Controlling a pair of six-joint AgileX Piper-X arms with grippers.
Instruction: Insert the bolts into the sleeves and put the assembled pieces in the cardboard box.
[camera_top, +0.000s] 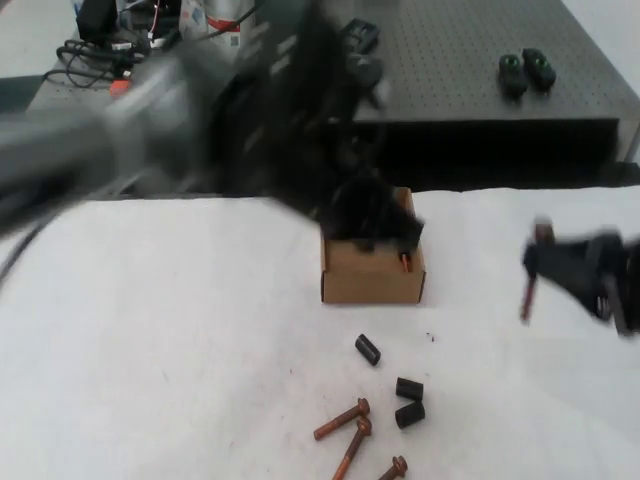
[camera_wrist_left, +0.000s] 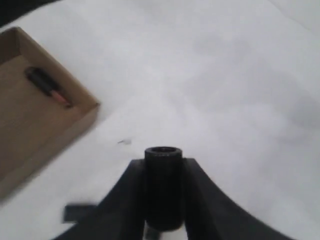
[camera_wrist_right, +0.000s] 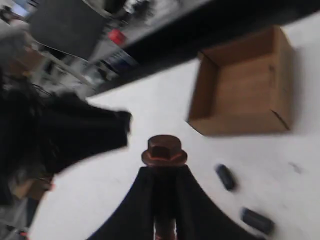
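White cloth over the tabletop (camera_top: 160, 330), with a black perforated plate (camera_top: 470, 60) and cable clutter behind. At the middle, a small open cardboard box (camera_top: 372, 280) with one assembled piece (camera_wrist_left: 47, 86) already lying inside. Toward the near edge, three loose black sleeves (camera_top: 409, 388) and three loose copper bolts (camera_top: 342, 420), close together but apart. Near the box, the left gripper (camera_wrist_left: 163, 170), fingers (camera_wrist_left: 125, 200) closed on a black sleeve (camera_wrist_left: 163, 195), open bore facing away from the wrist. Well off to the right of the box and above the cloth, the right gripper (camera_wrist_right: 164, 175), fingers (camera_wrist_right: 195, 210) closed on the shank of a flanged hex bolt (camera_wrist_right: 164, 151), head standing out past the fingertips. Judged step: bringing the two held parts together for insertion. Meet over bare cloth, away from the box wall and the loose parts. Put the bolt's axis in line with the bore before closing the gap, free shank end first, then advance slowly and straight. Back off and re-aim at any sign of binding rather than pushing through. Hold the sleeve firmly enough not to tilt under the push. Seat the flange against the sleeve's rim before letting go with the right side. Then lower the piece into the box beside the one already there, not onto it.
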